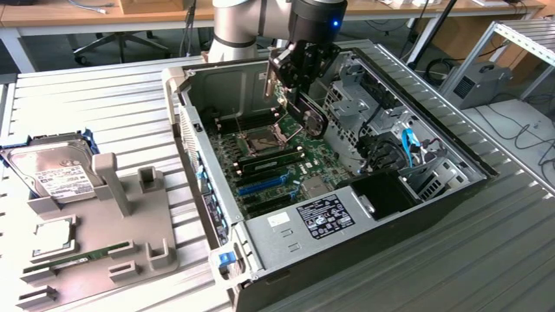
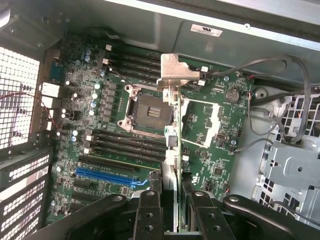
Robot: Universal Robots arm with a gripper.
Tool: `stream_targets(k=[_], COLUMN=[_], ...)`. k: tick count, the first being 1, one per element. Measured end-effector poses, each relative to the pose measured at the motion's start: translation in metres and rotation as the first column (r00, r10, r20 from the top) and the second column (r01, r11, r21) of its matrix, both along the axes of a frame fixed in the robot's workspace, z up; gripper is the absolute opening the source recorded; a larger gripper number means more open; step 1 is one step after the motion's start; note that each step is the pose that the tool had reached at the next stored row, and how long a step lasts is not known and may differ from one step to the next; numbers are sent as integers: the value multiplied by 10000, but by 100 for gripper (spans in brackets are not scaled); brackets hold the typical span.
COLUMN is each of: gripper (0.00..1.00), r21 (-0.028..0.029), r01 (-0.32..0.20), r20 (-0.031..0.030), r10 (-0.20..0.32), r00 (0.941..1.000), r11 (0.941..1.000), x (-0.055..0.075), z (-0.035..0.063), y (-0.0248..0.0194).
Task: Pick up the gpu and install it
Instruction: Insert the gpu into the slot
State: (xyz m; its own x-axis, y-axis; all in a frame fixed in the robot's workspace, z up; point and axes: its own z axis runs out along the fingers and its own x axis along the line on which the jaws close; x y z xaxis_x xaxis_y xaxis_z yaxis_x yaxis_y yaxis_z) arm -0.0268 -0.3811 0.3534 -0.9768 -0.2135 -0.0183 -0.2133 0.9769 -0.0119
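Observation:
My gripper (image 1: pixel 301 77) hangs inside the open computer case (image 1: pixel 208 195), shut on the gpu (image 1: pixel 310 116). The card is held on edge above the green motherboard (image 1: pixel 277 159), its black cooler with a round fan facing the exterior view's camera. In the wrist view the gpu (image 2: pixel 172 135) appears edge-on between my two black fingers (image 2: pixel 149 212), with its silver end bracket (image 2: pixel 175 74) at the far end. It hovers over the area beside the empty CPU socket (image 2: pixel 148 109). The blue expansion slot (image 2: pixel 105 177) lies apart from the card, off to its side.
Drive cages and cables (image 1: pixel 381 140) fill the case on the exterior view's right. On the exterior view's left, a silver hard drive (image 1: pixel 56 172), a grey holder (image 1: pixel 113 227), a CPU (image 1: pixel 52 237) and a RAM stick (image 1: pixel 74 259) sit on the slatted table (image 1: pixel 104 104).

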Motion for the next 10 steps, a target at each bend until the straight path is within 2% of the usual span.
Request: stream_targets(k=[10], gripper=[26], r21=[0], r01=[-151], r20=[0], r10=[151], r00=[9999], r11=[9999], x=[0], z=[0], y=[0])
